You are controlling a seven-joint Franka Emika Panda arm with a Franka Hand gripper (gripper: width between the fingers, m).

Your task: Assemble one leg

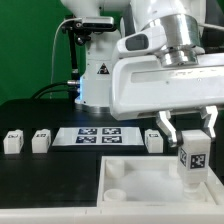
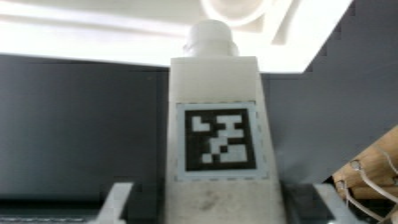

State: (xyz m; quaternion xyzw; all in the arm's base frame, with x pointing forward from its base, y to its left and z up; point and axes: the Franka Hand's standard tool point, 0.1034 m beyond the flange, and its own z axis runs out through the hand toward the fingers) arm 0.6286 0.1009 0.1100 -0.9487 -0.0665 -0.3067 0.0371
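Gripper: the gripper (image 1: 190, 136) is closed narrow on the leg (image 1: 192, 158), one finger on each side face.
Grip seen from the wrist: the fingers (image 2: 118, 203) pinch the leg (image 2: 221, 130) at the end nearest the camera. The tagged face shows, and the round peg end points away from the gripper.
Leg position: upright and hanging below the gripper, over the tray (image 1: 106, 192) near its edge on the exterior view's right. I cannot tell if the lower end touches the tray.
Handling: probably light, stiff and not fragile. The smooth plastic could slip or twist between the pads, so a firm squeeze on the flat sides suits it.
Where to hold: on the block's flat faces, well clear of the peg so that end stays free for a socket.
Further out: a loose leg (image 1: 153, 140) stands on the counter (image 1: 60, 185) just behind the tray, and the marker board (image 1: 98, 135) lies beside it.
Farthest: two more legs (image 1: 41, 140) stand near the exterior view's left edge.
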